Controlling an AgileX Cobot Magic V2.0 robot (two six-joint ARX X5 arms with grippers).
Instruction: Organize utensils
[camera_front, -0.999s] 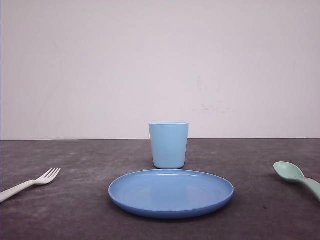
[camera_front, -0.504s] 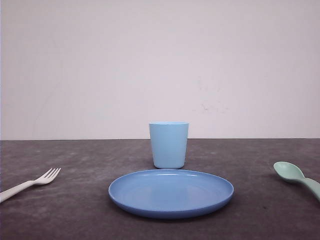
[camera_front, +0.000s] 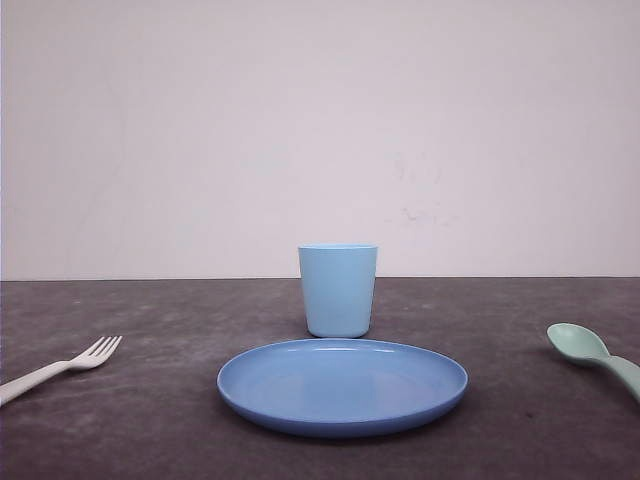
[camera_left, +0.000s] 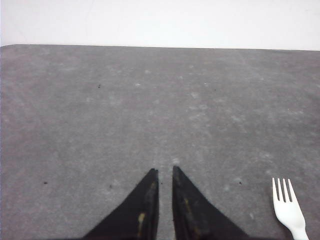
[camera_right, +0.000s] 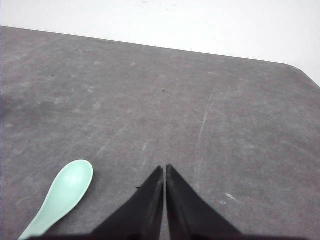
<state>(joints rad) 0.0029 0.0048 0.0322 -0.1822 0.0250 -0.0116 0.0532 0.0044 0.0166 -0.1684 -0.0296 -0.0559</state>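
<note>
A small white fork (camera_front: 60, 368) lies on the dark table at the far left, tines pointing toward the middle. The mint-green spoon (camera_front: 590, 352) lies at the far right, bowl up. In the left wrist view the fork (camera_left: 289, 210) rests to one side of my left gripper (camera_left: 165, 170), which is shut with only a thin slit between its tips and nothing in it. In the right wrist view the spoon (camera_right: 62, 195) lies beside my right gripper (camera_right: 164, 167), also shut and empty. Both grippers hover above bare table, apart from the utensils.
A round blue plate (camera_front: 342, 385) sits at the centre front with a light blue cup (camera_front: 338, 290) upright just behind it. The dark table (camera_front: 160, 420) ends at a pale wall behind.
</note>
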